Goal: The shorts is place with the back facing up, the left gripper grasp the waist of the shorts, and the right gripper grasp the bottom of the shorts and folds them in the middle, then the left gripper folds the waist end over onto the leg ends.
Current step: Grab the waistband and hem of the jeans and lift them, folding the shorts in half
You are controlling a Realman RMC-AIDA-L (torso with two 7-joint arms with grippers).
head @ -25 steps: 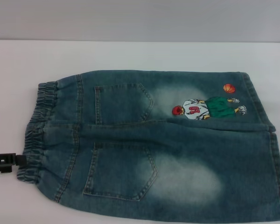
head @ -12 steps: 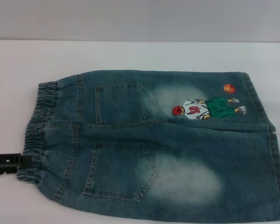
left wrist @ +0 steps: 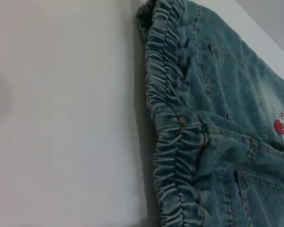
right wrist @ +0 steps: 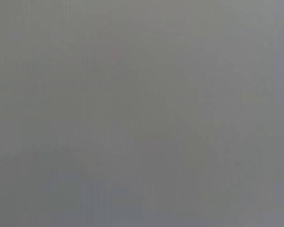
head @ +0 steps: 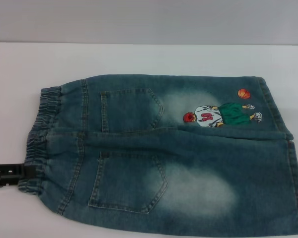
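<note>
At the table's left edge, the left gripper is reaching the soft, limp shorts' gathered waistband, finger state indiscernible.

The blue denim shorts with a gathered elastic waist run off the head view's edge from four to six o'clock, so their near hem corner is cut off. The black left gripper, at eight o'clock, is cropped by the frame; its fingertips cannot be made out. The right wrist view shows only featureless grey.
</note>
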